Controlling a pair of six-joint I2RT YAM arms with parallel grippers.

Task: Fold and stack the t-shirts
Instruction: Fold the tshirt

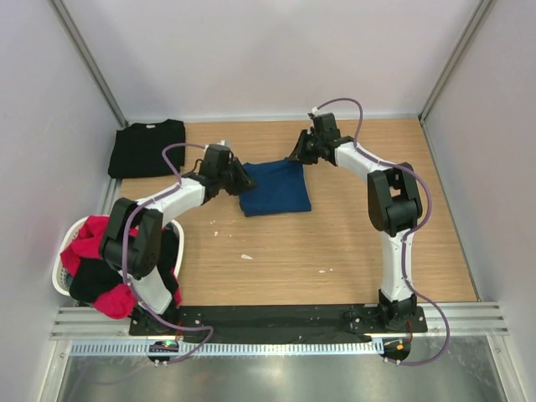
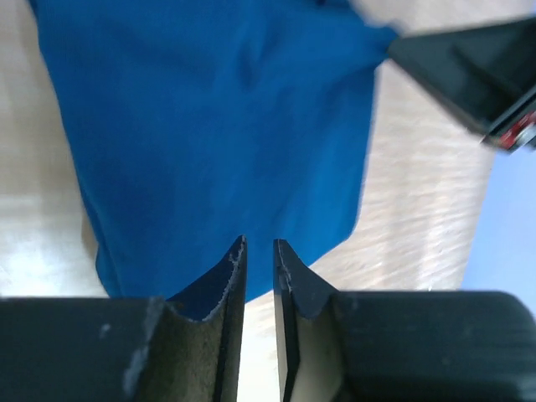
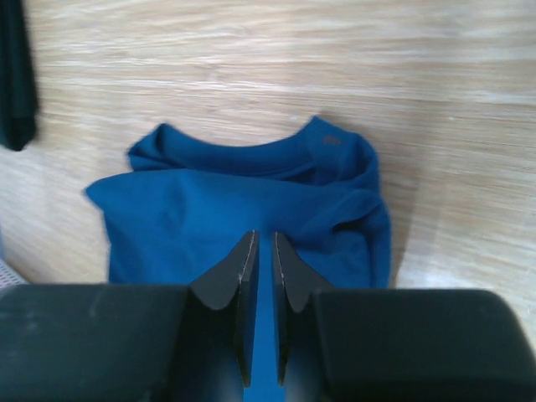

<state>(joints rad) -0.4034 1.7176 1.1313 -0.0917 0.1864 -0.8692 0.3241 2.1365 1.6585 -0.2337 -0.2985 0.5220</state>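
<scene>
Top view: the folded navy shirt (image 1: 275,187) lay mid-desk (image 1: 352,243) between my end effectors. Left wrist: my left end effector (image 2: 260,251) was nearly together at the shirt's edge. Right wrist: my right end effector (image 3: 264,245) was nearly together above its collar side.

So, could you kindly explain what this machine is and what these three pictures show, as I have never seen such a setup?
Two robot arms are bolted at the near edge of a wooden table. One picture looks down from above; the other two come from cameras on each wrist. A folded blue t-shirt lies mid-table, with the left gripper and right gripper at its opposite edges. Both grippers' fingers are nearly closed; whether they pinch cloth is unclear. A folded black t-shirt lies at the far left corner. A white basket by the left arm holds red and black clothes.
</scene>
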